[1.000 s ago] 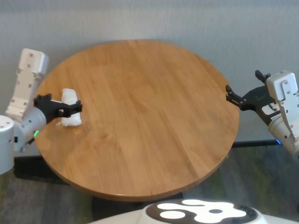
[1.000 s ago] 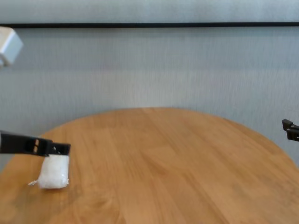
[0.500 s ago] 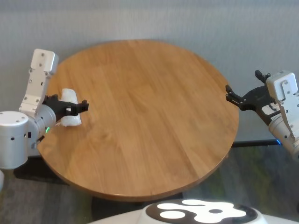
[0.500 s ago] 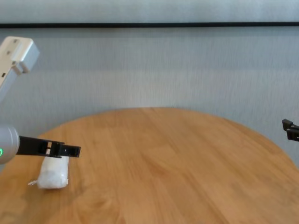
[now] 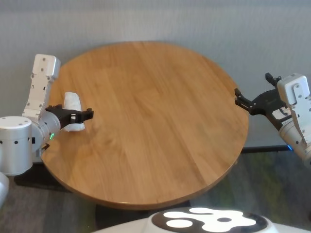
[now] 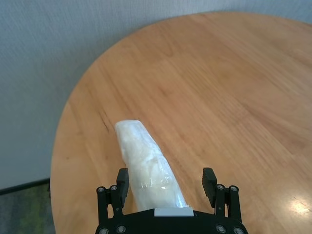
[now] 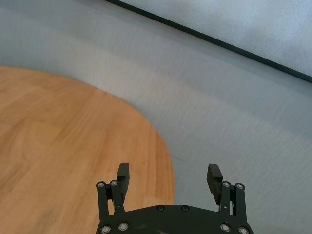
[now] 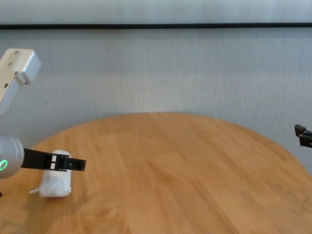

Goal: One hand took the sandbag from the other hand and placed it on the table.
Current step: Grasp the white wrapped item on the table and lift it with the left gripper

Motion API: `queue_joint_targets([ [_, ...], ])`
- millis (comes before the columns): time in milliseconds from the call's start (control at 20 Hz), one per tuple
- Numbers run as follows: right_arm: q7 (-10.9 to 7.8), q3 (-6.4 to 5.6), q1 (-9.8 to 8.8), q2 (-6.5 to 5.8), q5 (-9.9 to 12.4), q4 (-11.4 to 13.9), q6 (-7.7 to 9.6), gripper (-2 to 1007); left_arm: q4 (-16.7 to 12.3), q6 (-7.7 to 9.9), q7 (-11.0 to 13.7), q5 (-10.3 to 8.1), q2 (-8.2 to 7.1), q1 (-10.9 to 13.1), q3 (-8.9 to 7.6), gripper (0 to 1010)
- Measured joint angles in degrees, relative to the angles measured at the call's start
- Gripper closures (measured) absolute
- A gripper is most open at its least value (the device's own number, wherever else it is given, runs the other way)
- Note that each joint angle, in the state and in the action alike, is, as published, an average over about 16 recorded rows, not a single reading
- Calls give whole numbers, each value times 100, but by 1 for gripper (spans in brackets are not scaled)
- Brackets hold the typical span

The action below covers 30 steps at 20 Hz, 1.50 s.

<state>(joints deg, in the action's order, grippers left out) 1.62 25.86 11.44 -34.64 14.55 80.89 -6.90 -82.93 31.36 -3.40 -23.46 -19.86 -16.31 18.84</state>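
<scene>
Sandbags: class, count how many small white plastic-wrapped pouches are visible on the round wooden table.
1. The small white crinkly-plastic sandbag lies near the left edge of the round light-brown wooden table, beneath the open left end effector. None seems hidden.

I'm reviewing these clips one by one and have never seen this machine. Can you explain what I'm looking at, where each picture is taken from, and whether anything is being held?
This is a two-armed robot seen through four cameras: one on its head looking down, one on its chest, one on each wrist. A large round table with a light-brown wood-grain top stands before it. The only thing on it is a small white sausage-shaped sandbag in crinkly plastic, lying near the table's left edge. The left gripper, black two-fingered with a green ring on its wrist, hovers over the sandbag; its wrist view shows the bag between open fingers that do not clamp it. The right gripper, black with a blue-ringed wrist, waits open at the table's right edge. Nothing is held.
</scene>
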Motion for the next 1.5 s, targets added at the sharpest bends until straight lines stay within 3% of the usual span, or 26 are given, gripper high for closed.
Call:
queue_joint_targets([
  [750,0,0,0,0,0,0,0,2,113,470,-185,237,226,-82,-9,10],
  [1500,0,0,0,0,0,0,0,2,389,537,-214,446,437,-139,-54,10],
])
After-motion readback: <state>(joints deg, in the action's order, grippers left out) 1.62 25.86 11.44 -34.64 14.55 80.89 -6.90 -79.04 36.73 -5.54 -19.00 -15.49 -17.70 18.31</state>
